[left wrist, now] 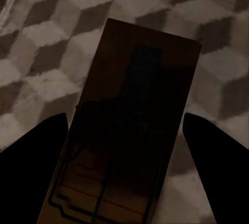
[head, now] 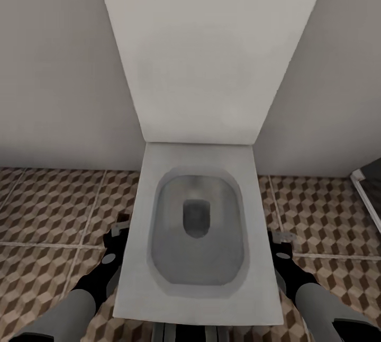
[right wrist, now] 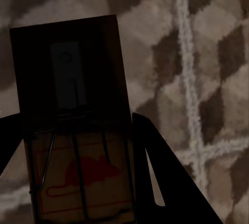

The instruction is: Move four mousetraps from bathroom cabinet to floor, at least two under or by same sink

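Two mousetraps (left wrist: 124, 130) (right wrist: 72, 130), no legible writing.

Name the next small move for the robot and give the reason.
Probably turn the base away from the toilet to find the sink: each gripper holds a mousetrap between its fingers above the bathroom floor, and the toilet stands straight ahead.

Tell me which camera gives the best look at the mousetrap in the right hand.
The right wrist view: the mousetrap sits close up between the dark fingers, its wire and red mouse mark plain against the tiled floor. The head view shows the right hand beside the toilet, with its trap too small to tell. The left wrist view shows a different trap.
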